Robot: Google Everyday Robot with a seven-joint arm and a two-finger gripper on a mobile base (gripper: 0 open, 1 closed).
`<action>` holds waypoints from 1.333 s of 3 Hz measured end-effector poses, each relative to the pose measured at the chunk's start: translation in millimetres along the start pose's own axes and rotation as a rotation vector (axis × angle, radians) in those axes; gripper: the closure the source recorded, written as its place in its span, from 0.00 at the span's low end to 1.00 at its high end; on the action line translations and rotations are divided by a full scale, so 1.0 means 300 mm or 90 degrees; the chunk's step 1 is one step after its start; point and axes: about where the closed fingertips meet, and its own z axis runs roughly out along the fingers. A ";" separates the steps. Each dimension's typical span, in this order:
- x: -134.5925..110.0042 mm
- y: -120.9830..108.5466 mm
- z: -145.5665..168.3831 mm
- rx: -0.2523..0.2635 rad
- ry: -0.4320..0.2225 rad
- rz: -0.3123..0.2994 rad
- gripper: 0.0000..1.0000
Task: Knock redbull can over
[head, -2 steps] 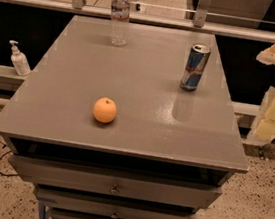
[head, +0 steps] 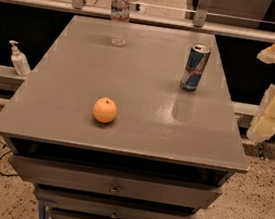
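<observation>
The redbull can [head: 195,67] stands upright on the grey table [head: 129,95], towards the back right. It is slim, blue and silver, with a silver top. My gripper [head: 269,118] is at the right edge of the view, off the table's right side and apart from the can, lower than it in the picture. Its cream-coloured parts are cut off by the frame edge.
An orange [head: 105,110] lies on the front left part of the table. A clear plastic water bottle [head: 120,14] stands at the back edge. A white pump dispenser [head: 19,59] sits on a ledge to the left. Drawers [head: 115,184] are under the tabletop.
</observation>
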 end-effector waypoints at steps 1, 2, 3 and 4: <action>0.029 -0.105 0.044 0.019 -0.038 0.029 0.00; 0.033 -0.236 0.106 0.035 -0.107 0.071 0.00; -0.004 -0.296 0.191 0.024 -0.197 0.102 0.00; -0.076 -0.319 0.291 -0.002 -0.294 0.114 0.00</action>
